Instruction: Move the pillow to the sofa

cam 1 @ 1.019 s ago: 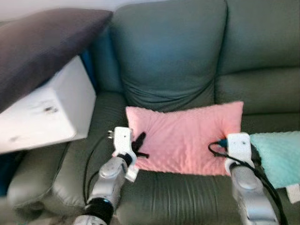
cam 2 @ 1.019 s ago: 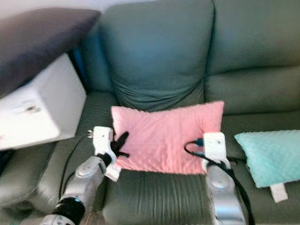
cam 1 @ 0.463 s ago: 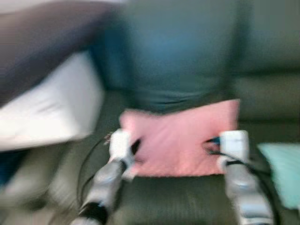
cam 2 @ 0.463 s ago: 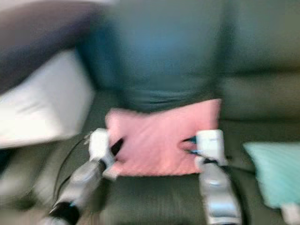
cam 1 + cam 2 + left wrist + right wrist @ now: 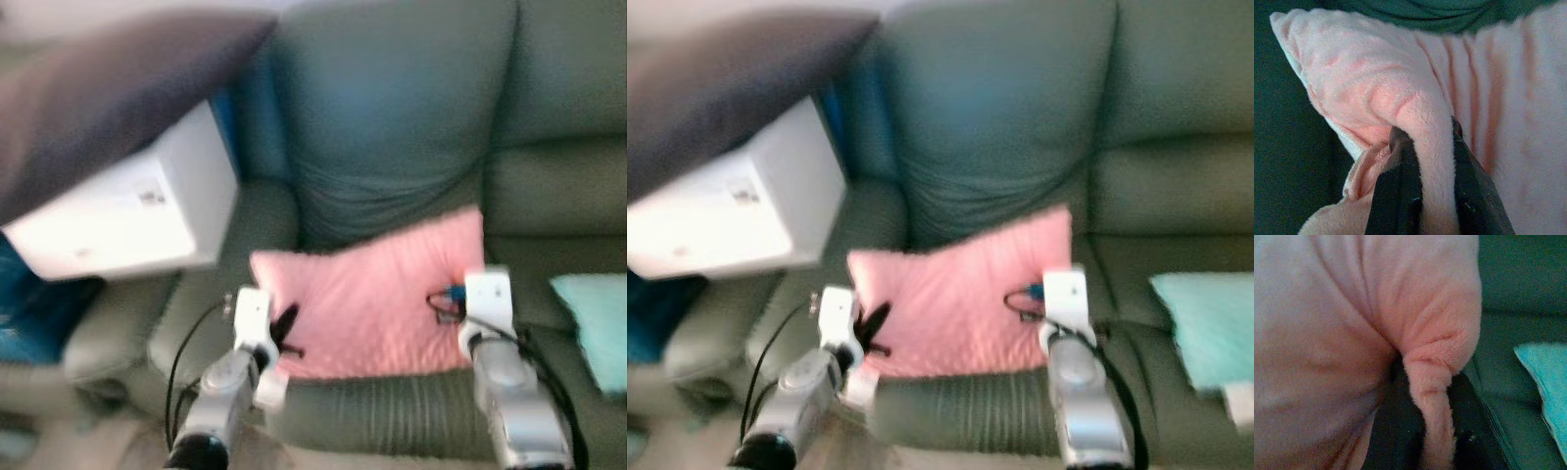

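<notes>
Pink pillow [image 5: 377, 299] held up by both grippers in front of the green sofa [image 5: 392, 147]. Left gripper [image 5: 282, 328] pinching a fold at the pillow's left edge. Right gripper [image 5: 1432, 431] squeezing a fold at the right edge. Teal pillow [image 5: 598, 323] off to the right. White box [image 5: 137, 211] on the sofa arm, under a dark cushion [image 5: 108, 88].

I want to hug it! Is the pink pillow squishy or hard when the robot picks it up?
Probably squishy: the pillow bunches into folds where the left gripper and right gripper pinch it. It likely sags between them, and looks light.
</notes>
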